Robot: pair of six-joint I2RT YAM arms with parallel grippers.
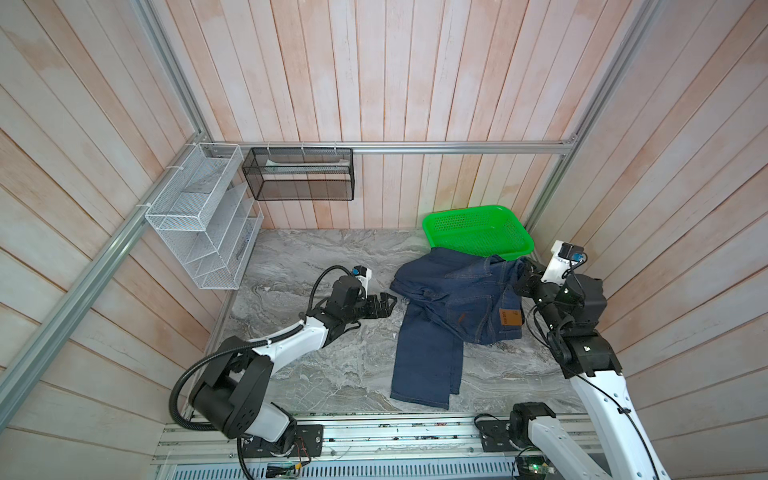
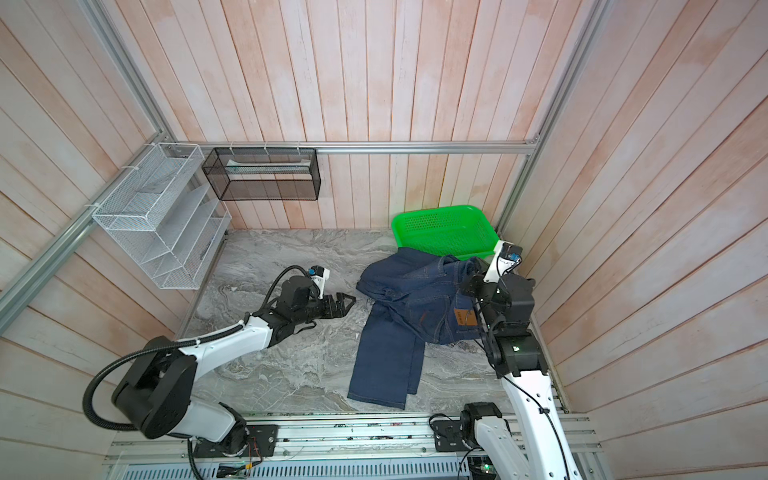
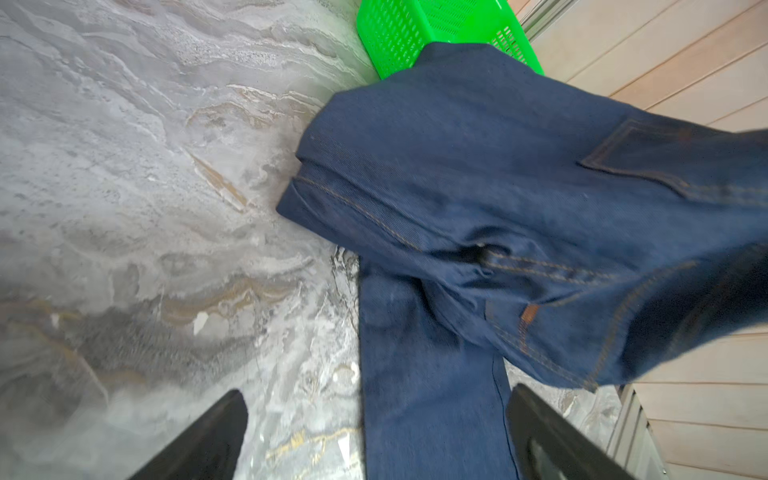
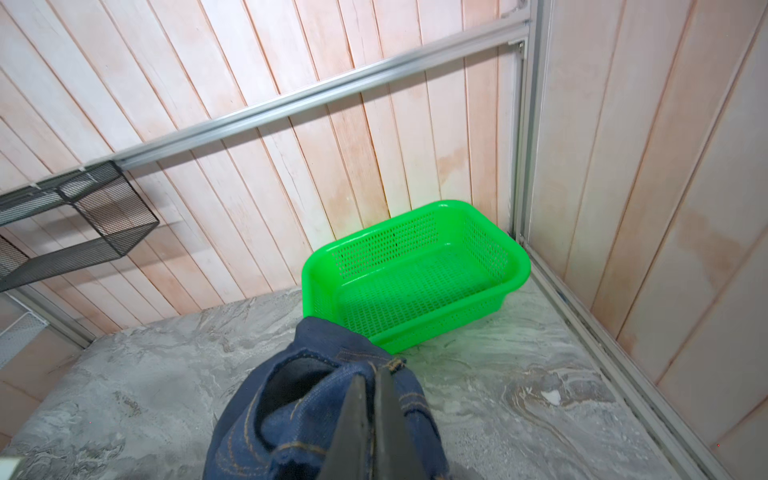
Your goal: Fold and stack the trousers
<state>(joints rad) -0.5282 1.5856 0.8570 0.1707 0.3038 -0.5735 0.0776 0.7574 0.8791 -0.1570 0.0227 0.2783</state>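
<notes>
Nearest the lens in the right wrist view: the right gripper [image 4: 372, 386] is seen pressed together on a bunched fold of the trousers [image 4: 291, 415], with tan stitching caught at the fingers [image 4: 357, 419]. In both top views this clamped part is held up off the table [image 1: 311, 257], at the right side.

Writing: one brown patch [image 1: 510, 318] is noted on the waistband. Dark marks are seen on it, too small to be read. No other label is made out.

Trousers, one pair: dark blue denim. The waist and seat are heaped right of centre. The legs are laid flat toward the near rail [image 1: 395, 434]; how many layers lie there cannot be told. The far edge of the cloth is seen over the near rim of the basket [image 1: 467, 209]; whether it touches cannot be told.

Left gripper [image 1: 390, 304]: jaws are held wide apart, nothing is gripped. It is placed low over the table, just beside the left edge of the heap. In the left wrist view only the two dark fingertips are shown, cut off by the frame, and the picture is smeared.

Count: two arms, two grippers. One green basket in the far right corner, its floor bare. Two racks are hung on the walls, one black mesh rack [image 1: 299, 174] and one white wire rack [image 1: 199, 216]; pale things inside them are hard to make out.
</notes>
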